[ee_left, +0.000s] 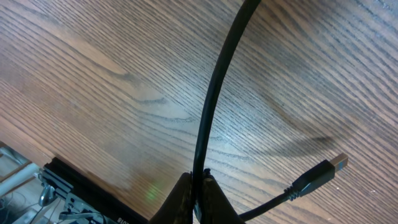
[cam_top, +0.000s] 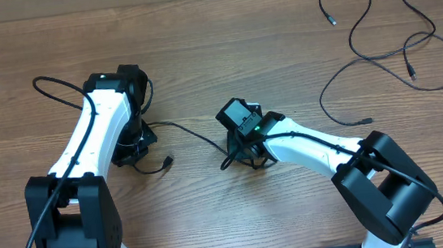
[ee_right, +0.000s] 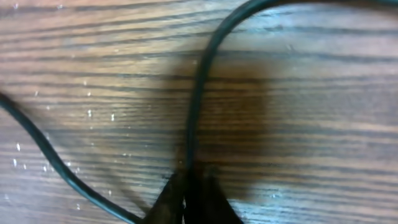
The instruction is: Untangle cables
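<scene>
One thin black cable (cam_top: 194,133) runs across the table between my two grippers. My left gripper (cam_top: 137,152) is shut on it; in the left wrist view the cable (ee_left: 211,93) rises straight out of the closed fingertips (ee_left: 200,180). Its plug end (ee_left: 323,173) lies just to the right. My right gripper (cam_top: 251,157) is shut on the same cable (ee_right: 198,93), which leaves the closed tips (ee_right: 189,177) and curves up to the right. Another strand (ee_right: 43,155) crosses the lower left of the right wrist view.
Two more black cables (cam_top: 378,52) lie in loose, overlapping curves at the far right of the wooden table (cam_top: 223,50), apart from both arms. The arm bases stand at the near edge.
</scene>
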`<action>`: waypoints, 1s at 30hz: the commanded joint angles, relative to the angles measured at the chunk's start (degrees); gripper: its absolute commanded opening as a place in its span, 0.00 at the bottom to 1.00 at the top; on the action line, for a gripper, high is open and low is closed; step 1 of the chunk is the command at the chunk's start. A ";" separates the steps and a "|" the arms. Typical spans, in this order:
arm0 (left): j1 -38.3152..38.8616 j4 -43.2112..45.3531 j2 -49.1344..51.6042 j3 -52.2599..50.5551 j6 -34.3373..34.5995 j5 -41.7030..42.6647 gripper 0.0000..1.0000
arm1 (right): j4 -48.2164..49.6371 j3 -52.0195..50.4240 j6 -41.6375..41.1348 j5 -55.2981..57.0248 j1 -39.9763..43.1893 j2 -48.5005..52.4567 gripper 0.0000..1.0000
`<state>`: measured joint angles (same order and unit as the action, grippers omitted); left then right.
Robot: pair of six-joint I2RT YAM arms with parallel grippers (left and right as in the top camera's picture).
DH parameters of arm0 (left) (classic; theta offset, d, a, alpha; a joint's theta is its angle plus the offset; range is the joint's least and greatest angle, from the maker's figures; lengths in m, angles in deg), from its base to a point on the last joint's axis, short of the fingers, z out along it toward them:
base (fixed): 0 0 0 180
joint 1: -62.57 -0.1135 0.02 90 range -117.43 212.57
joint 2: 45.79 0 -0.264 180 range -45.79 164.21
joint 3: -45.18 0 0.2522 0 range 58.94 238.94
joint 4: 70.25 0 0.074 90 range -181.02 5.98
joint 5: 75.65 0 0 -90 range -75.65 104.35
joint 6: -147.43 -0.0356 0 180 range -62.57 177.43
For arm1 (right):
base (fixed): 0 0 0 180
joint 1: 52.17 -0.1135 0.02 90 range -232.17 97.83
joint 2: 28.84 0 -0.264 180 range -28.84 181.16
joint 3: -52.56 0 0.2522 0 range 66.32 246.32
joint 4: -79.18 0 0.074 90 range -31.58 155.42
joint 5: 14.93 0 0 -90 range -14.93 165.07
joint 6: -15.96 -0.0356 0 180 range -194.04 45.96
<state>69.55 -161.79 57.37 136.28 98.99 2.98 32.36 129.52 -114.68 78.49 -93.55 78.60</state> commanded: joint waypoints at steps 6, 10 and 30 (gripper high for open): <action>-0.22 0.28 0.24 0.63 -0.44 -0.63 0.08 | -3.69 4.09 -0.11 -0.52 0.68 -0.15 0.04; -0.22 0.55 0.24 0.63 -0.42 -0.63 0.08 | -10.67 10.86 -0.09 -0.46 3.15 -2.19 0.04; -0.20 1.99 0.24 0.63 -0.63 1.25 0.72 | -37.38 24.22 -3.89 11.56 25.05 -18.36 0.04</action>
<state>69.55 -159.74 57.37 136.28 99.08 3.24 -4.64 152.45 -117.94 88.44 -68.72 61.73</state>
